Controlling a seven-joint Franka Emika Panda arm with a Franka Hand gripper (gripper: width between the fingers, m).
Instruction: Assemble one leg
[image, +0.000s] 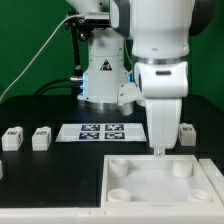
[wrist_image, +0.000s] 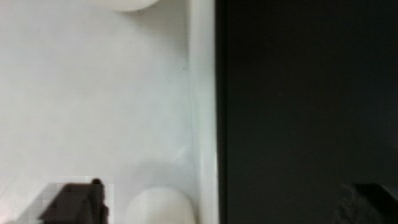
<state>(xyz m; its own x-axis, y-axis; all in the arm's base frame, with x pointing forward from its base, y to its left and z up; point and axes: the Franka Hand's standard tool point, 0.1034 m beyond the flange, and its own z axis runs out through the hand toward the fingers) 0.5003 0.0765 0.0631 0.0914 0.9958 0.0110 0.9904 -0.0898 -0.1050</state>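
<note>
- Gripper (image: 160, 150) spread wide, empty, at the far edge of the white panel (image: 165, 190).
- Legs (image: 12, 139) lie well apart from panel, beside marker board (image: 100, 132).
- Best approach: centre over one leg, grip squarely.

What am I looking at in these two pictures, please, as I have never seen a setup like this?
The exterior view shows a white robot arm standing on a black table. Its gripper hangs low over the far edge of a big flat white panel with round corner sockets. The jaws are open and hold nothing. Also on the table lie a flat marker board and small white legs carrying square tags: two toward the exterior view's left and one just right of the gripper. The wrist view comes from a camera on the arm looking down: white panel beside black table, with the dark fingertips at the picture's edge.
</note>
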